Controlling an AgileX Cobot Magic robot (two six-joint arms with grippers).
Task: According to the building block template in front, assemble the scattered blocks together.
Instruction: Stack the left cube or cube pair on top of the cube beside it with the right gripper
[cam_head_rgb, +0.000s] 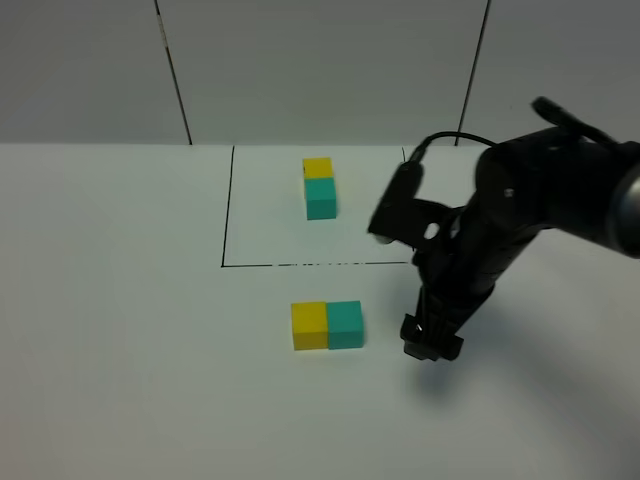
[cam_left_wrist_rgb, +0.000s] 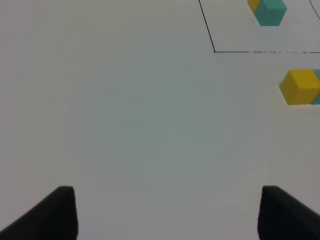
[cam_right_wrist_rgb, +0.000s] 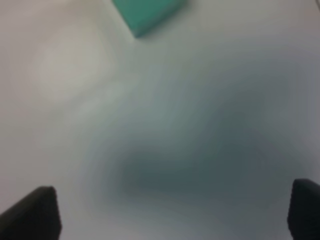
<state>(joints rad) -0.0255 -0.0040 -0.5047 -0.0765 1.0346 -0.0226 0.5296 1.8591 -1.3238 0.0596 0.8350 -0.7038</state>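
Smooth, matte white tabletop (cam_head_rgb: 120, 350), flat all the way across. At the back sits the building block template (cam_head_rgb: 320, 188): a small yellow cube joined to a small teal-green cube, crisp-edged and plain-faced, yellow on the far side. It stands inside a thin black-line rectangle (cam_head_rgb: 228, 210).

Out in front of that line are two loose pieces, a loose yellow matte cube (cam_head_rgb: 309, 326) and a loose teal-green matte cube (cam_head_rgb: 345, 324). They are equal in size and unmarked, sitting flush and touching, with yellow on the left in the high view.

The black jointed right arm (cam_head_rgb: 540, 190) reaches in from the right and bends steeply downward. The right gripper (cam_head_rgb: 432, 342) points at the table just beside the teal-green cube, clear of it; whether it touches the surface, I cannot tell. Its wrist view shows dark fingertips (cam_right_wrist_rgb: 30, 215) spread wide with only bare table between them.

The left gripper (cam_left_wrist_rgb: 167, 215) shows only in its own wrist view. Its fingers are also wide apart and empty, well away from the yellow cube.
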